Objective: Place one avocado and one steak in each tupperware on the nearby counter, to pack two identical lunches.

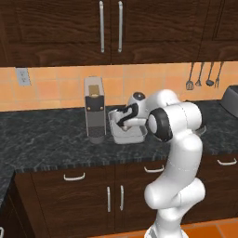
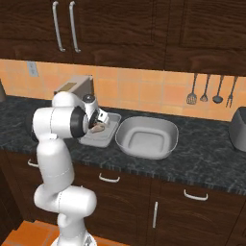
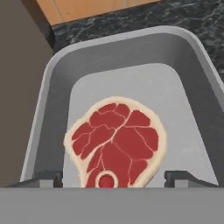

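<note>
The gripper (image 3: 113,177) hangs with jaws apart, straddling the steak (image 3: 117,142) lying flat just below in the rectangular tupperware (image 3: 52,87), so I'd lift straight up, clear of the walls.

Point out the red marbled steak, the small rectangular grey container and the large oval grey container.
red marbled steak (image 3: 117,144): hand view, middle of the meat.
small rectangular grey container (image 3: 183,57): hand view, inner wall.
large oval grey container (image 2: 124,129): right base view, left rim.
</note>
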Robot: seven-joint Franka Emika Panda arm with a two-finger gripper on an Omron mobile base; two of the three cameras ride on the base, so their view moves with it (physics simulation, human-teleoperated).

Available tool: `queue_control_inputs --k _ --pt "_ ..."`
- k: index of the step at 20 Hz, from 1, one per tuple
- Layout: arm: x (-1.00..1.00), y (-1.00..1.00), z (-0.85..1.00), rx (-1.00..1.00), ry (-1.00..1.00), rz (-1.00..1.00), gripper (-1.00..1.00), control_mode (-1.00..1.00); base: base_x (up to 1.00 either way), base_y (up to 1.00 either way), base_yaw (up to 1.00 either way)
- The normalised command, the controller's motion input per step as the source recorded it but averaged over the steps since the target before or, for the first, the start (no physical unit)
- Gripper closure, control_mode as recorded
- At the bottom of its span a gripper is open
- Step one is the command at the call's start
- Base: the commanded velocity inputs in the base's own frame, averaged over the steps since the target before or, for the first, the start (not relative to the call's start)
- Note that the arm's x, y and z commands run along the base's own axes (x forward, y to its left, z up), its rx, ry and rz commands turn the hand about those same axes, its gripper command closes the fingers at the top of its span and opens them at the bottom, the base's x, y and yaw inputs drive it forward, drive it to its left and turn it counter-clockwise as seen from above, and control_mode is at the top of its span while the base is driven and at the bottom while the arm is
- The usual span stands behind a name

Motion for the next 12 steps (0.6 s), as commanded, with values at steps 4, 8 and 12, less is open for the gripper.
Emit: queue_control_inputs --k 4,8,12 --pt "-0.28 0.2 0.0 0.0 -0.19 0.0 -1.0 -1.0 0.0 0.0 0.0" --pt "-0.47 0.02 0.33 0.0 -0.17 0.0 -1.0 -1.0 0.0 0.0 0.0" --pt "-0.54 0.0 0.95 0.03 -0.05 0.0 -1.0 -1.0 0.0 0.0 0.0"
